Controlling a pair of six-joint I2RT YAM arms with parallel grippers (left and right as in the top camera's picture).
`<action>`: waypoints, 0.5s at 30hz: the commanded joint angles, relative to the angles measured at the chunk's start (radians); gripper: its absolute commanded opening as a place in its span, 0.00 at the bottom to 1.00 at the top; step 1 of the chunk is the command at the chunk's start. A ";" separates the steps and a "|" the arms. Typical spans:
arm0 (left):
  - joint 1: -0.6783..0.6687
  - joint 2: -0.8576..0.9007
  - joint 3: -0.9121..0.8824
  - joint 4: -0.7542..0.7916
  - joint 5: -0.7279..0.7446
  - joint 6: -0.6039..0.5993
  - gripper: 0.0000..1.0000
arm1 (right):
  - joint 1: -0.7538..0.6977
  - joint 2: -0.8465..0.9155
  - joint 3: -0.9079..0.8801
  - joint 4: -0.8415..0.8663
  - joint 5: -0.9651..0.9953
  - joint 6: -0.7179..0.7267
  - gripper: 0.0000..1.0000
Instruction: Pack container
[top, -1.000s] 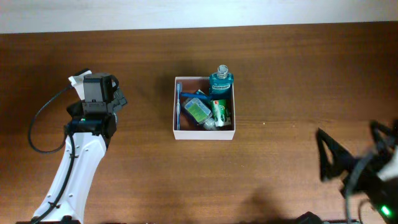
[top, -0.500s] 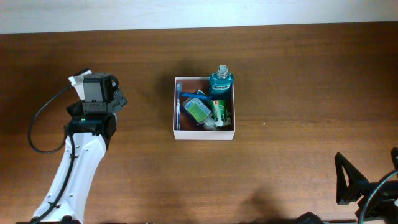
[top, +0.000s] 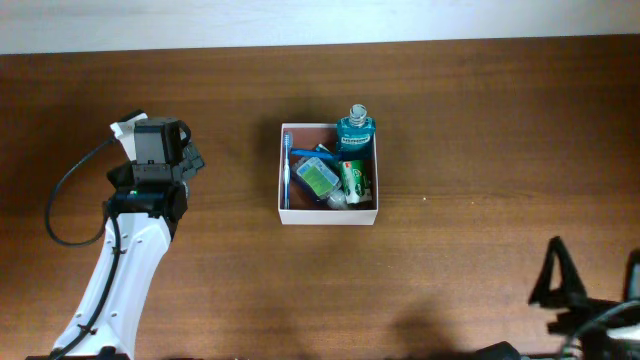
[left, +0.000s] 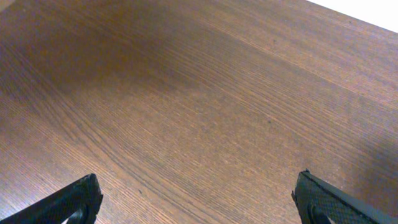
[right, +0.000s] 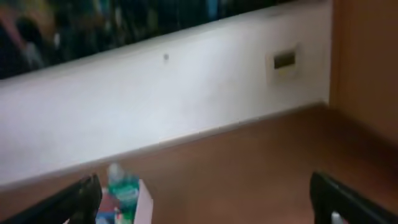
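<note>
White cardboard container (top: 330, 217), toward the far edge of the table (top: 480, 120), looks light, its walls bendable; best pinched by one wall. Left gripper (left: 199, 196) and right gripper (right: 205, 196) gape, empty.

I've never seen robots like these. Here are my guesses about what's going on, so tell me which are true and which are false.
1. The container already has several things in it. True.
2. The blue bottle lies on the table outside the container. False: it sits inside the container, at one corner.
3. The left arm has its jaws shut on the toothbrush. False: its jaws stand open and empty over bare wood, and the toothbrush lies in the container along one wall.
4. The right arm is off at a corner of the overhead view, well away from the container, with its jaws open. True.
</note>
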 joint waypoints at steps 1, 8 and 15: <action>0.004 -0.013 0.004 -0.002 -0.014 0.012 0.99 | -0.060 -0.082 -0.267 0.237 -0.002 0.002 0.99; 0.004 -0.013 0.004 -0.002 -0.014 0.012 1.00 | -0.142 -0.208 -0.702 0.706 -0.145 0.001 0.99; 0.004 -0.013 0.004 -0.002 -0.014 0.012 0.99 | -0.169 -0.255 -0.881 0.921 -0.170 -0.051 0.99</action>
